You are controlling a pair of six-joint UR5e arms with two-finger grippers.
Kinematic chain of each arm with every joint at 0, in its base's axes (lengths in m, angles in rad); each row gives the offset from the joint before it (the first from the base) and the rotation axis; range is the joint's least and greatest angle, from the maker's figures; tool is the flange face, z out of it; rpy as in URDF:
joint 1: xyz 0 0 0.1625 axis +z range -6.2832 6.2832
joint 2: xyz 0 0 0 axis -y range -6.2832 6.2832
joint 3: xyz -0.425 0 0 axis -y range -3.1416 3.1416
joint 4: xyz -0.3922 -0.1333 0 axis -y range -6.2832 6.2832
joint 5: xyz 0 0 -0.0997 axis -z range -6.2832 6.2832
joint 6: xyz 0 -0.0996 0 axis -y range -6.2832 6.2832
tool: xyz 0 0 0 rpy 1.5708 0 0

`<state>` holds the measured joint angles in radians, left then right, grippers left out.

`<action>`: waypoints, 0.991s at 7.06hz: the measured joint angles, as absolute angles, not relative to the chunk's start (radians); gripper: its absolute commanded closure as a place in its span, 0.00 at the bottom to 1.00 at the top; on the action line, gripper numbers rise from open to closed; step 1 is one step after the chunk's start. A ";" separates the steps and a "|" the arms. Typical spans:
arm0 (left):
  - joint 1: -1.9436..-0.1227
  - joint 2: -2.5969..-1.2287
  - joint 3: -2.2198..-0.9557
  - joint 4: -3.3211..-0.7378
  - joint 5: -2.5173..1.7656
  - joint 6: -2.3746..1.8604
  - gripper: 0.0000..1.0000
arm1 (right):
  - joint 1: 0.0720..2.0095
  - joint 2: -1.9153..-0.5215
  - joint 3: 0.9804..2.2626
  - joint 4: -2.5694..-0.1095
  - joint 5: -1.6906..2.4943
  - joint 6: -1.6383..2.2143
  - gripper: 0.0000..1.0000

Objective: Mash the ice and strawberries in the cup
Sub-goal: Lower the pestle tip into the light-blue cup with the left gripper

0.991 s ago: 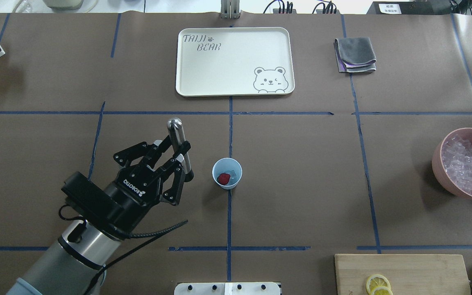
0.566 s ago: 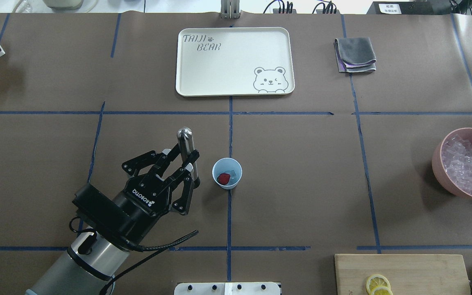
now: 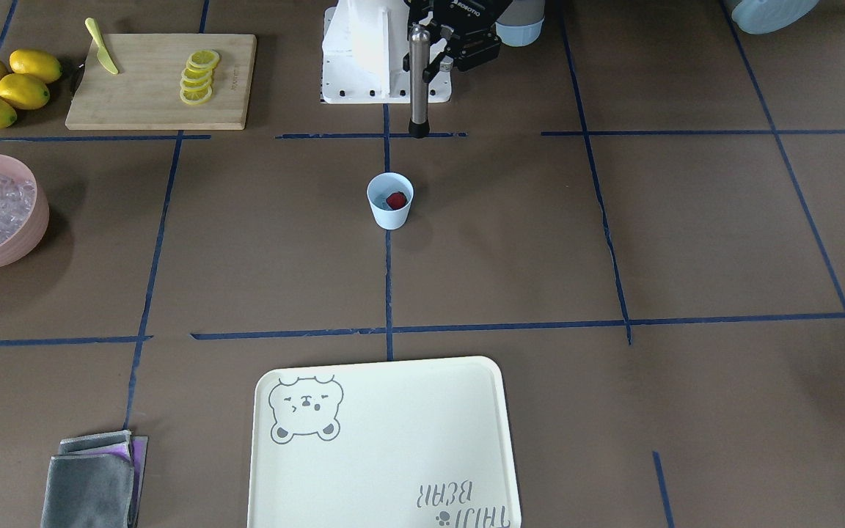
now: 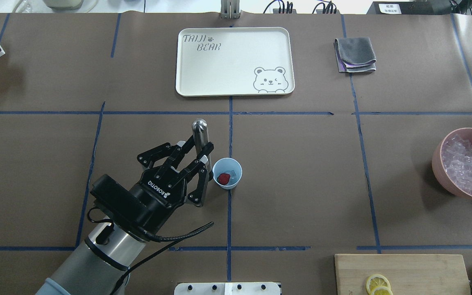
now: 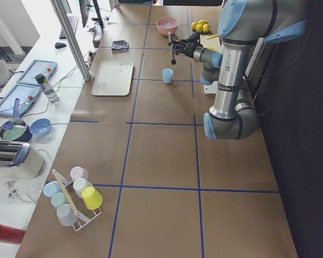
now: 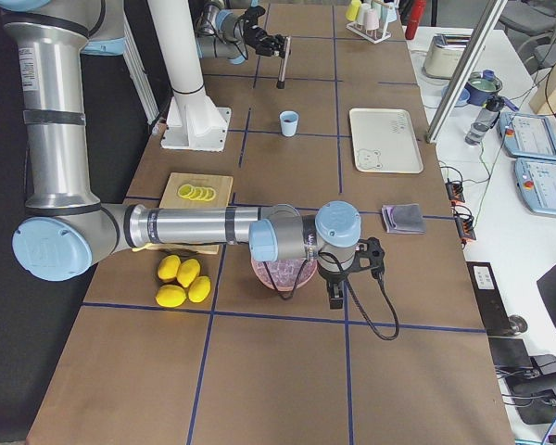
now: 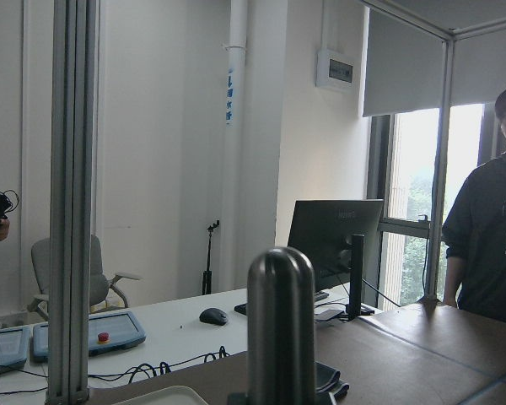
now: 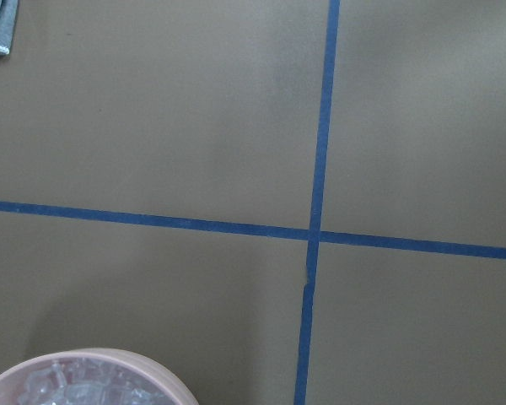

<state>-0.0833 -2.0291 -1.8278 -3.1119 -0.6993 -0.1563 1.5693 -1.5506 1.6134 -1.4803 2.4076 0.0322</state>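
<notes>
Left gripper (image 4: 197, 151) is clenched on an upright steel muddler (image 4: 200, 131), held off the table just beside the cup (image 4: 227, 173). The cup holds the strawberry (image 4: 223, 178) and ice (image 4: 232, 173) (one clear cube shows). Right gripper (image 6: 336, 289) hangs by the pink bowl (image 4: 436, 164) — open and empty.

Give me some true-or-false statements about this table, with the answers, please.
1. The left hand grips a metal masher. True.
2. The masher's tip is inside the cup. False: the tip is outside the cup, beside it.
3. A red strawberry lies in the cup. True.
4. The pink bowl holds lemons. False: it holds ice cubes.
</notes>
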 measured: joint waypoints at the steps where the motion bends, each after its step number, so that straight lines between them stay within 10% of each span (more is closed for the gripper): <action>1: -0.106 -2.053 -1.795 -3.132 -0.729 -0.158 1.00 | 1.569 -1.549 1.611 -1.480 2.406 0.032 0.01; 7: -0.224 -2.112 -1.520 -3.267 -0.856 -0.287 1.00 | 1.569 -1.549 1.600 -1.475 2.397 0.031 0.01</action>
<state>-0.2235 -2.1115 -1.5198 -3.2672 -0.8563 -0.2870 1.5693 -1.5487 1.6001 -1.4751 2.3972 0.0310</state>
